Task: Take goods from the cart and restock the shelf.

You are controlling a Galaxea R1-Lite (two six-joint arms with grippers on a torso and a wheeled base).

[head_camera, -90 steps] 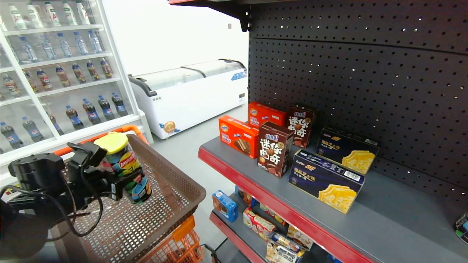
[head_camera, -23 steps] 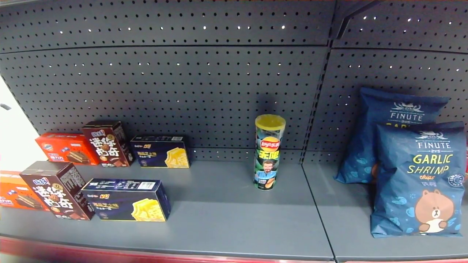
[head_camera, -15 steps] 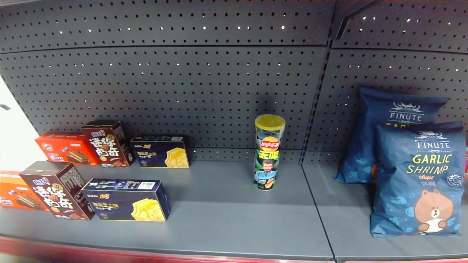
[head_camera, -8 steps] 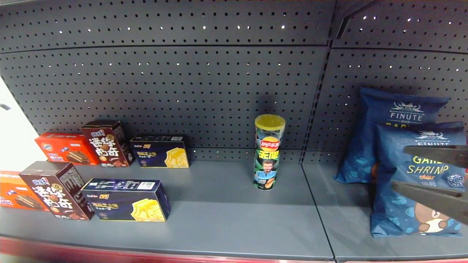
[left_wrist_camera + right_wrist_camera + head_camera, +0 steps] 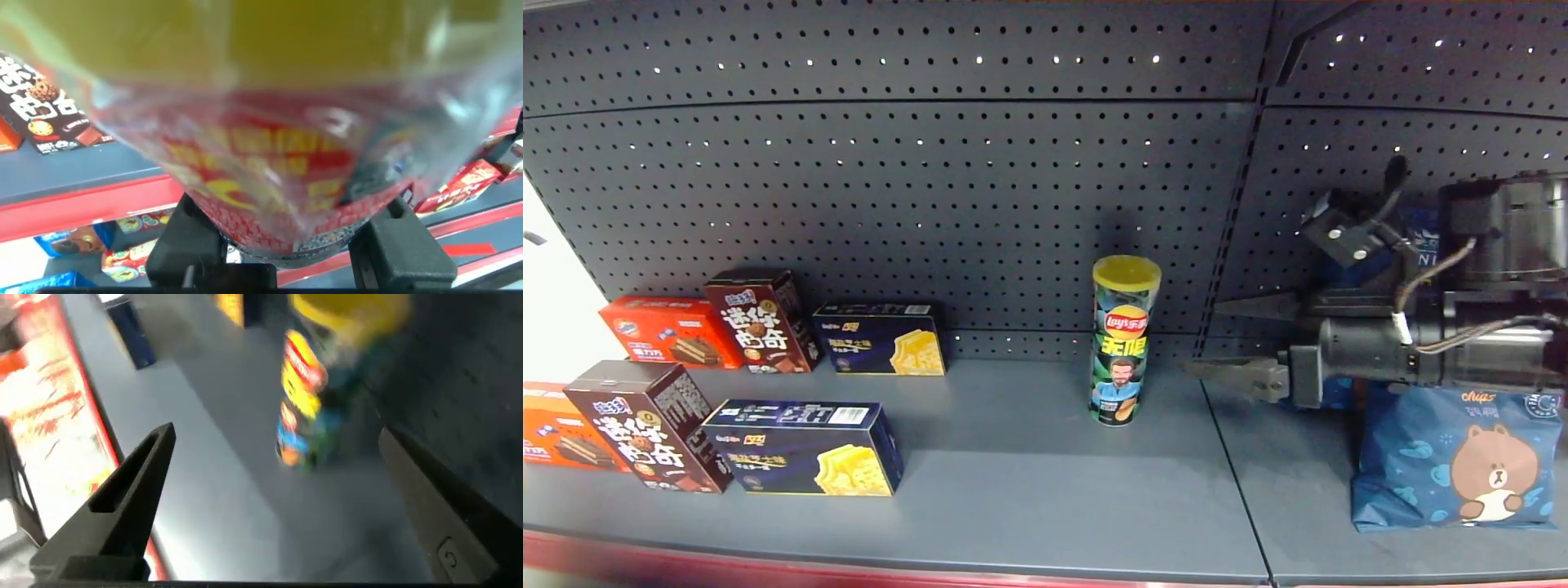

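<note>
Fingers (image 5: 1241, 377) apart, right gripper (image 5: 1205, 339) hovers beside the shelved can (image 5: 1125, 339) mid-frame, where a nudge could topple it; left gripper (image 5: 274, 208) clamps a second can (image 5: 278, 122).

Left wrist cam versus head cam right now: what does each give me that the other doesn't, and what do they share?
Left wrist view's own: the held chip can, close up in the left gripper, with lower shelf goods beneath. Head view's own: the standing chip can upright on the shelf, the open right gripper beside it without touching, and a blue snack bag. Shared: a brown cookie box and the shelf's red front edge.
</note>
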